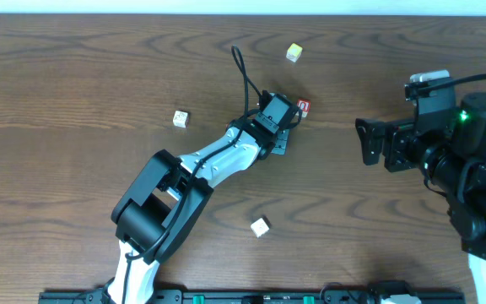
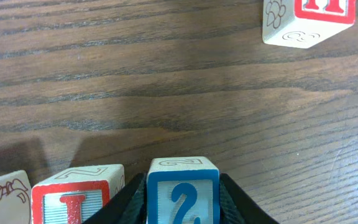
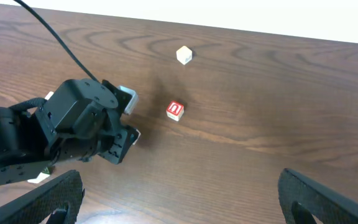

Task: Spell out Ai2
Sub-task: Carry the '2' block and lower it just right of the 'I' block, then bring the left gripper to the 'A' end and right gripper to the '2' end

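Observation:
My left gripper (image 2: 183, 214) is partly open around a blue "2" block (image 2: 183, 193) that rests on the table. Just to its left stands a red "I" block (image 2: 76, 199), and beyond that a block with an apple drawing (image 2: 5, 196). The three form a row. In the overhead view the left gripper (image 1: 287, 118) hides this row at the table's middle. A red-lettered block (image 2: 309, 18) lies ahead of it, also in the overhead view (image 1: 303, 107) and the right wrist view (image 3: 175, 111). My right gripper (image 3: 179, 199) is open and empty, above the table at the right (image 1: 369, 139).
Loose pale blocks lie at the far middle (image 1: 294, 52), at the left (image 1: 180, 118) and near the front (image 1: 260, 226). The left arm's cable (image 1: 243, 72) loops over the table behind the gripper.

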You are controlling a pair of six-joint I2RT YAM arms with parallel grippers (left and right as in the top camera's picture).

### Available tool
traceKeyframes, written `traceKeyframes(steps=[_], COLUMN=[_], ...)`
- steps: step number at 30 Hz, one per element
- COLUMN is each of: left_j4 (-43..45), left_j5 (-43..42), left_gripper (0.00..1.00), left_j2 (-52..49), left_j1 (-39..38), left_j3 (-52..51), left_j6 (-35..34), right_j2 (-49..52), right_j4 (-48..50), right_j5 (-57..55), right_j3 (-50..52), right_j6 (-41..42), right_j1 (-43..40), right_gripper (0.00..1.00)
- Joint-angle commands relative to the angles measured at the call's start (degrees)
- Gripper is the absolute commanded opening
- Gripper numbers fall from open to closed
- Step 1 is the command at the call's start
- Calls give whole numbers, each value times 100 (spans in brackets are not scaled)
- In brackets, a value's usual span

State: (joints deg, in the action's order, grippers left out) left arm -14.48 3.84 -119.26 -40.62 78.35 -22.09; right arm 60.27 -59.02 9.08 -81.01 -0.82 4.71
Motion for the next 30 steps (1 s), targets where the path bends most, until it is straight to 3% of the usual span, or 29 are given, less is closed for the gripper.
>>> traceKeyframes(steps=[1,9,20,25,26,27,28,29,30], left_j4=[20,181,1241,778,463,136,-205,-483,-723], left_j5=[61,122,501,966,1115,1259,1392,1482,1517], left_gripper=[41,41,42,38,30,19,8,6,5], left_j2=[-127,-127,-85,330,520,706,905,1075,1257], left_j1=[-24,-20,243,389,426,466,516,568,636], left_j3=[17,17,140,691,831,940,1029,1080,1099], left_j6=[-26,-17,396,868,999,1047,1049,1047,1051], right_j2=[2,2,2,33,72,127,188,245,315], right_j4=[9,9,4,-195,-308,-417,-520,-588,-623], right_j5=[44,44,42,44,44,44,44,46,46], right_j3=[-92,-92,-92,-76,-48,-13,35,85,151], right_j6=[59,59,57,59,61,59,61,79,133], right_j1=[-57,-57,-57,-57,-57,-55,-57,-57,-57], right_gripper=[99,99,99,99,93,80,62,38,22])
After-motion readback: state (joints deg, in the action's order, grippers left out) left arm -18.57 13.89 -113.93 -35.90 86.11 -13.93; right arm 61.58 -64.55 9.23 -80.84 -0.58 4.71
